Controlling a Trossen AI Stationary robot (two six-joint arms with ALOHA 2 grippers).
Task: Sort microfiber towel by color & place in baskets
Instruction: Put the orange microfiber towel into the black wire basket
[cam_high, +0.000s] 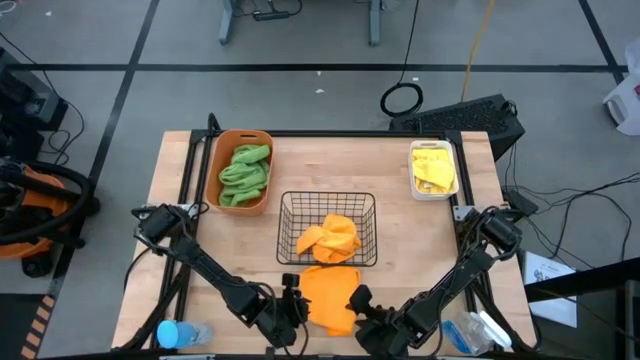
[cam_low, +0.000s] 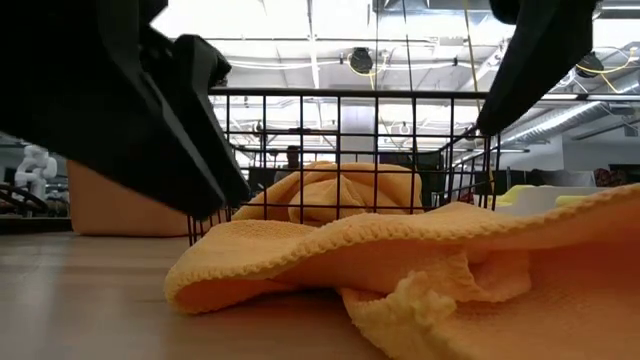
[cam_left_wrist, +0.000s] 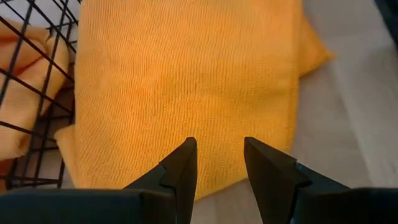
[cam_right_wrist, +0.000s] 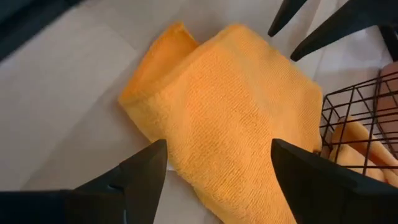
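An orange towel (cam_high: 328, 290) lies flat and partly folded on the table near its front edge, just in front of the black wire basket (cam_high: 283, 225). Another orange towel (cam_high: 330, 238) lies in that basket. The orange tub (cam_high: 262, 140) at the far left holds green towels (cam_high: 245, 172). The white bin (cam_high: 415, 190) at the far right holds yellow towels (cam_high: 434, 168). My left gripper (cam_left_wrist: 219, 158) is open over the loose towel's left edge (cam_left_wrist: 186, 74). My right gripper (cam_right_wrist: 217, 155) is open wide over its right part (cam_right_wrist: 230, 106). In the low view both stand clear above the towel (cam_low: 400, 250).
A blue object (cam_high: 170, 333) lies at the near left corner and a pale one (cam_high: 480, 330) at the near right corner. The basket's near wall (cam_low: 340, 140) stands right behind the loose towel. Bare wood lies between the basket and the white bin.
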